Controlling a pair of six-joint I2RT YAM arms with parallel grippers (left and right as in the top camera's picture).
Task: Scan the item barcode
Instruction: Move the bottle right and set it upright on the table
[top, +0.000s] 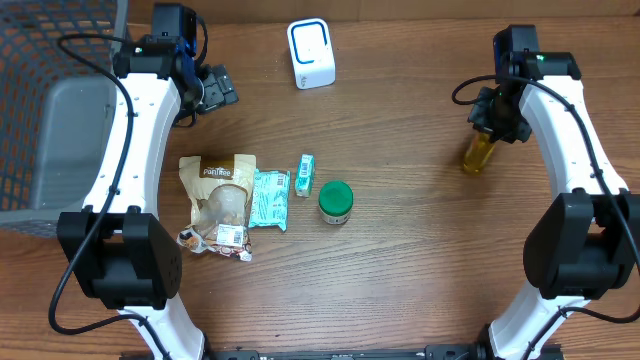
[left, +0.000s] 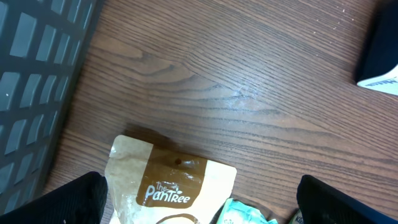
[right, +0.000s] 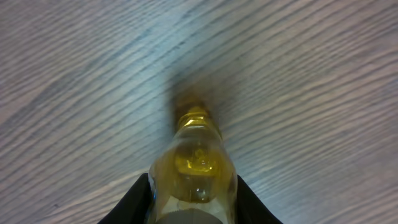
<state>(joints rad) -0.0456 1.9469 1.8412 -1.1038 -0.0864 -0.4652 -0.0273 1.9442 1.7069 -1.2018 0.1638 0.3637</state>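
Gripping stage | right gripper (top: 492, 120) clamped on the yellow bottle (top: 478, 152) at the right of the table (top: 420, 250), well apart from the white scanner (top: 311, 54) at the far edge | left gripper (top: 215, 88) spread wide, empty | advice: carry bottle across, rotate it slowly before the scanner face.

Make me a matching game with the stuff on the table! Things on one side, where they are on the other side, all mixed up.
Things:
1. yellow bottle
2. green-lidded jar
3. white scanner
4. brown bag

Where:
A. standing alone at the top of the overhead view
B. gripped by the right claw
C. left end of the row of items
D. right end of the row of items

Pairs: 1-B, 2-D, 3-A, 4-C.
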